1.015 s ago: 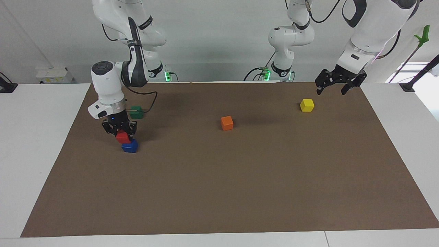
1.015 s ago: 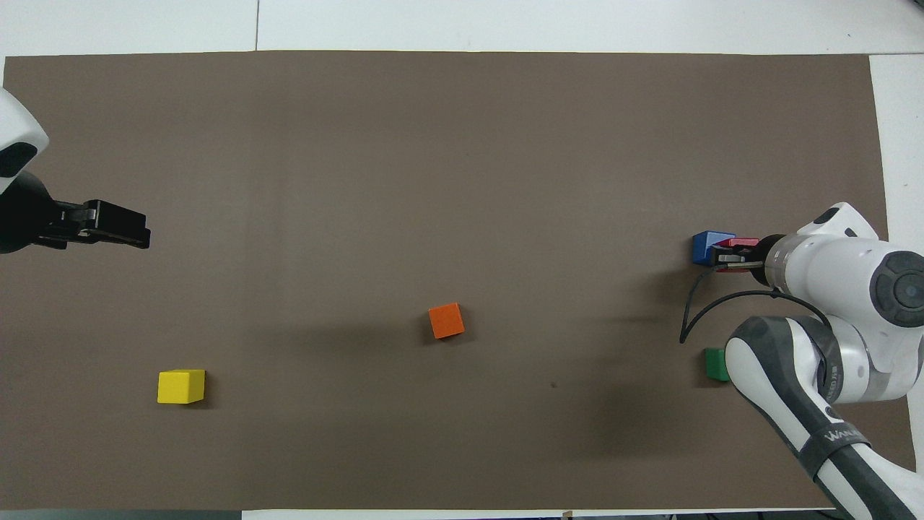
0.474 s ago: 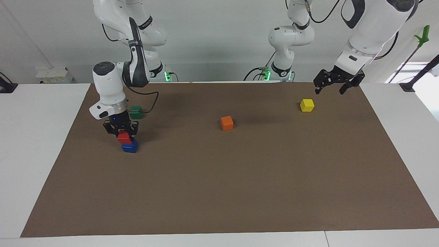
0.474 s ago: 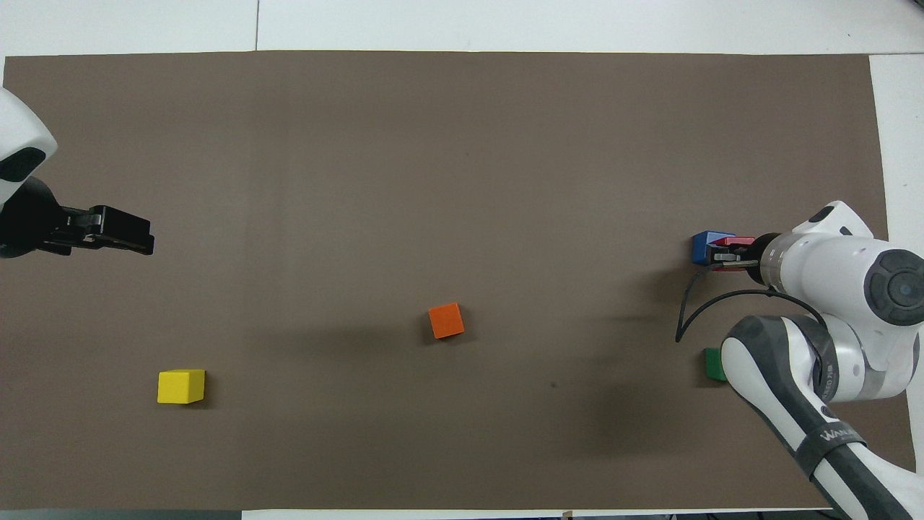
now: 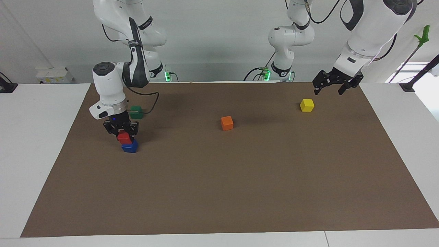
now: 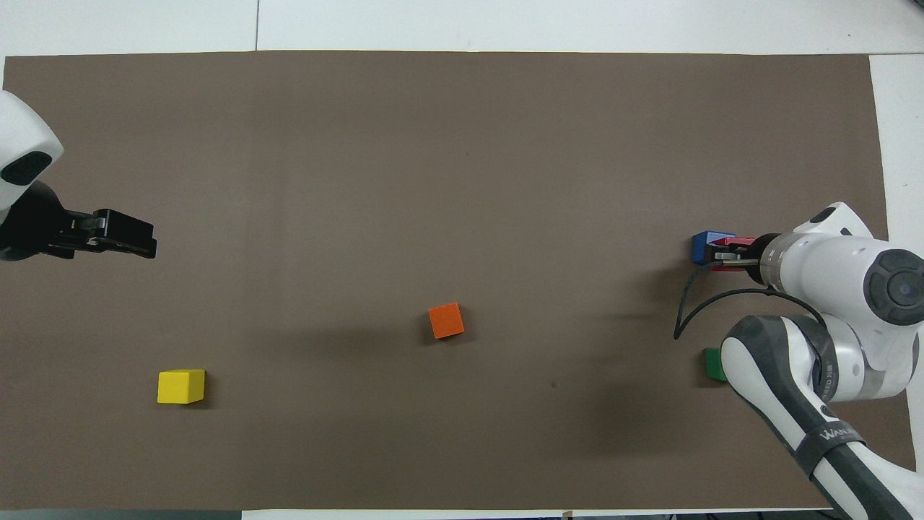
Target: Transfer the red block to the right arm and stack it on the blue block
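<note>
1. Red on blue is what we see at the right arm's end of the table: the red block (image 5: 123, 137) sits on the blue block (image 5: 130, 146), a little shifted toward the robots and slightly turned, so the two are not exactly aligned
2. The right gripper (image 5: 121, 131) stands over the stack with its fingers around the red block; we cannot tell if it grips the block or has begun to let go; in the overhead view only a thin red edge (image 6: 736, 242) shows beside the wrist
3. We judge that the step in hand is the release; to do it well, we would open the fingers slowly and evenly, so no finger pushes the red block sideways; then we would lift straight up, without any side motion, until the fingers are clear of the top
4. The risk, in our opinion, is the small offset; a drag from one finger could tip the red block off
5. The left gripper (image 5: 334, 85) waits with jaws apart, holding nothing, in the air near the yellow block (image 5: 307, 105); the orange block (image 5: 226, 122) and green block (image 5: 136, 112) play no part
</note>
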Robot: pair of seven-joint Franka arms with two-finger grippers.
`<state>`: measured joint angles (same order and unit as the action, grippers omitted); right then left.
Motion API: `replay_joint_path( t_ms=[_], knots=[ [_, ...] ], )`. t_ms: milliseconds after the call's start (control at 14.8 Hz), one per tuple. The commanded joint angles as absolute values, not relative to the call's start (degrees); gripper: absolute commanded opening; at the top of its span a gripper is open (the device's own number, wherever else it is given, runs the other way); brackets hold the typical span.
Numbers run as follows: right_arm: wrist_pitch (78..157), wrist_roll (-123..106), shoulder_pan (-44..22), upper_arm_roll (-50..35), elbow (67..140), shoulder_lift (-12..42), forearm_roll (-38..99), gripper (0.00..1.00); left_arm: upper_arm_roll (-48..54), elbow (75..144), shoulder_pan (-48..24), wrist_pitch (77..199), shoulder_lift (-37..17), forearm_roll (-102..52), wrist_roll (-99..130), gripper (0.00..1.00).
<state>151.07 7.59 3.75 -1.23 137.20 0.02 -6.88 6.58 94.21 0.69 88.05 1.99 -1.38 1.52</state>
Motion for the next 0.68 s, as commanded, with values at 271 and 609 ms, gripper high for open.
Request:
replay_joint_path(
  t_ms=[271,609],
  knots=[
    [151.79,8.88,3.96,-1.50,136.41,0.62,-8.17,1.00,5.98,95.71,0.44,87.80,3.43,0.00,2.29,1.00],
    [135.85,5.02,4.13,-1.58,124.67,0.44,-8.17,1.00,5.98,95.71,0.44,87.80,3.43,0.00,2.29,1.00]
  ],
)
